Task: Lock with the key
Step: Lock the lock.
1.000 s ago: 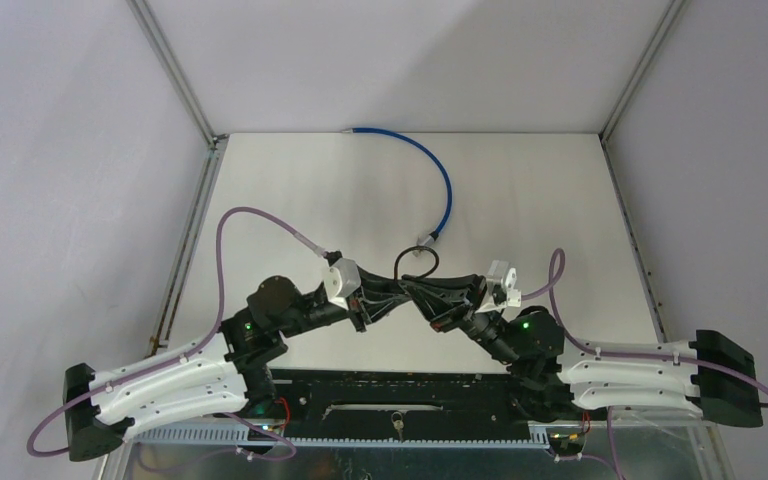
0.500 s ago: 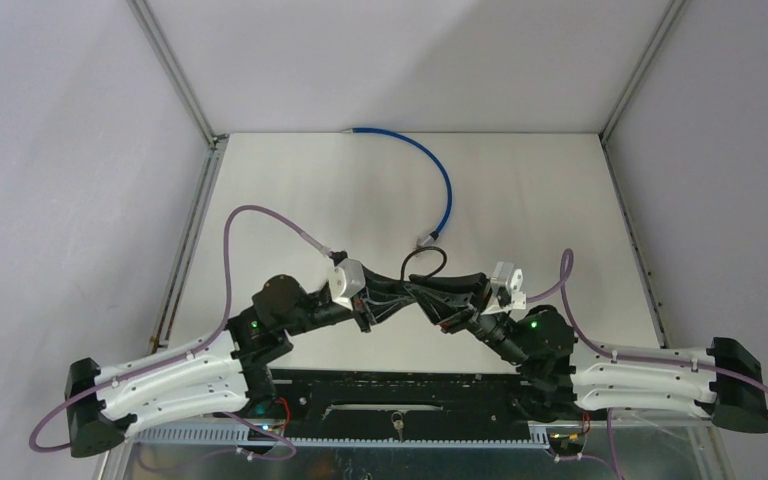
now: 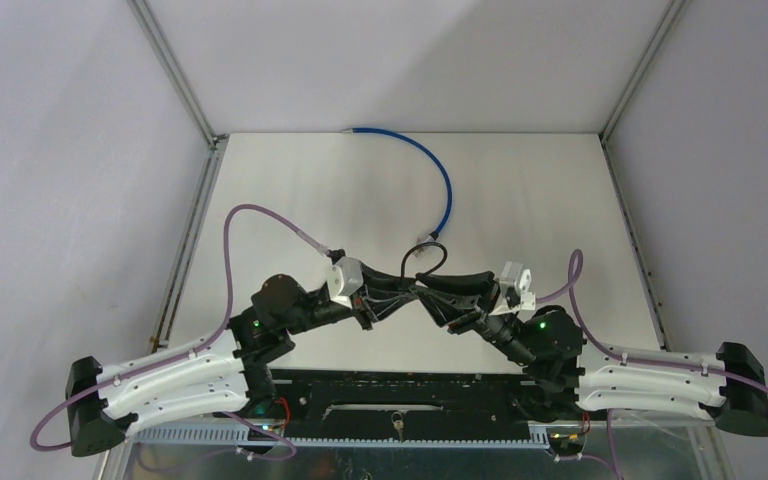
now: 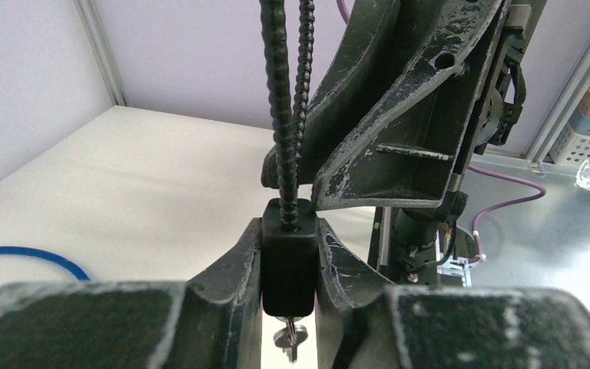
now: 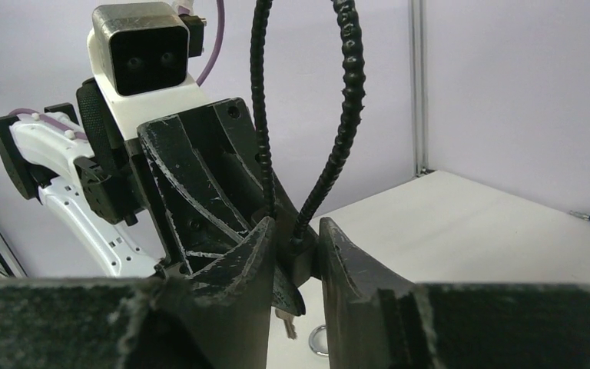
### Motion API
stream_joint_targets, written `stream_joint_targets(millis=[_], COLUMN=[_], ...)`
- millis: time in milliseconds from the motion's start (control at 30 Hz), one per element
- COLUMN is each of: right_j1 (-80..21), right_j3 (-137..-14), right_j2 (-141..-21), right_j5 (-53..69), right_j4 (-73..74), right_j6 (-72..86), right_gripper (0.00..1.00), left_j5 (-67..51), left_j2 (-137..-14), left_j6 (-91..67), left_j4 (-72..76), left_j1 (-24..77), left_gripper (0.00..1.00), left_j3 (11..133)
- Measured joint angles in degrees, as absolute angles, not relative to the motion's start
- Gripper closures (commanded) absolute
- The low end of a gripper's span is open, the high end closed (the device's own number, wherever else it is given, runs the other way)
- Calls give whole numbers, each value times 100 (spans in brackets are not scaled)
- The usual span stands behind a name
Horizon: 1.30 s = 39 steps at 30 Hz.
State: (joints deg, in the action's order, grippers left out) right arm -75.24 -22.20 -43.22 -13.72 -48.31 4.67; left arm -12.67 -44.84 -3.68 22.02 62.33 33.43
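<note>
Now, pinched firmly in left gripper (image 4: 290,231): small black lock (image 4: 288,269), lifted above the table (image 3: 520,200), midway along its near edge, key (image 4: 290,337) poking out below. Alongside, right gripper (image 5: 296,231) narrowly parted, straddling it. Probably light, rigid; key tiny, slippery, best pinched flat on its bow.

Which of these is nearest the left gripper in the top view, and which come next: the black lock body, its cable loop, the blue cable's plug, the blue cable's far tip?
1. lock body: clamped between the left gripper fingers.
2. cable loop: just behind the lock.
3. blue cable's plug: farther back, mid-table.
4. blue cable's far tip: at the back edge, leftward.
</note>
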Motion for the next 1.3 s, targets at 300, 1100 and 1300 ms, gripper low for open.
stream_joint_targets(millis=[300,1100,1300], right_j1=[-7459,-7288,-7275], right_j3=[-2222,-2224,-2224], right_j2=[-4294,-4309,-4316], right_j5=[-1280,-1225,-1219], right_j4=[-4947,-5356,-5380], right_j6=[617,961,998], right_gripper=[68,85,100], left_j5=[-1267,-1380,-1391], left_j2=[-4504,-4534,-4536], left_j6=[-414,-462,-462], left_j4=[2226,2346,2351], left_j1=[6233,6233,6233], left_gripper=[100,100,100], left_j3=[3343,3343,3343])
